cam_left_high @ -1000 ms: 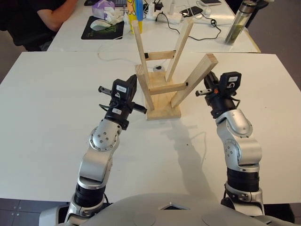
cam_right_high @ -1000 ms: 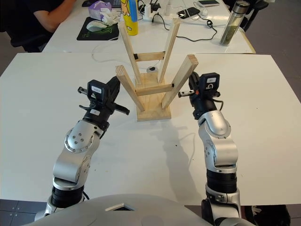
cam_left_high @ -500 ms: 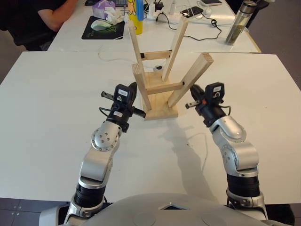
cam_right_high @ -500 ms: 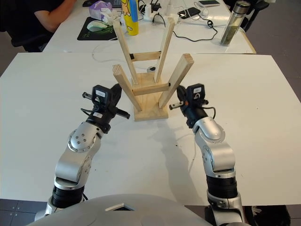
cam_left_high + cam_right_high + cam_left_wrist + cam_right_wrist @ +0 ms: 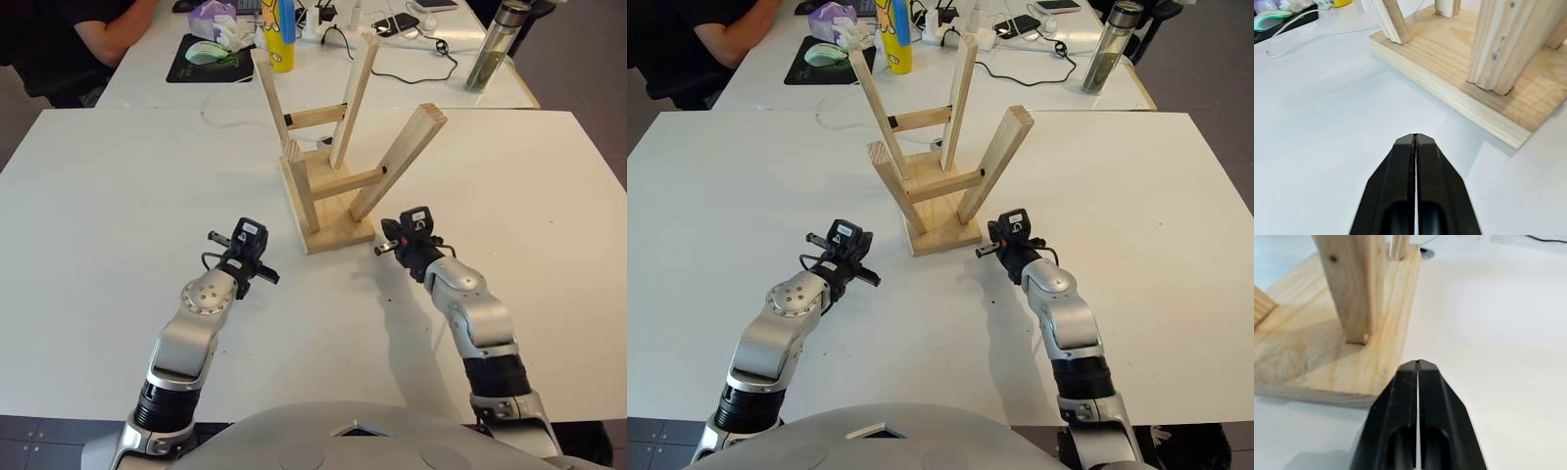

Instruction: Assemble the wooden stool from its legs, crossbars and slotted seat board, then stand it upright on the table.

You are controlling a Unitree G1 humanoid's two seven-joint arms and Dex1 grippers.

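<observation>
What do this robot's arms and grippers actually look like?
The left arm and right arm are smooth silver metal with rounded, ball-like joints and black bands near the body. Each ends in a black wrist block carrying a small white label. The left gripper and right gripper are matte black, with two flat fingers tapering to a blunt wedge.

Both arms come down by the stool's [image 5: 333, 223] legs toward the table top. The left gripper [image 5: 1415, 143] and right gripper [image 5: 1418, 367] now sit low beside the seat board, and the stool has turned slightly.
</observation>
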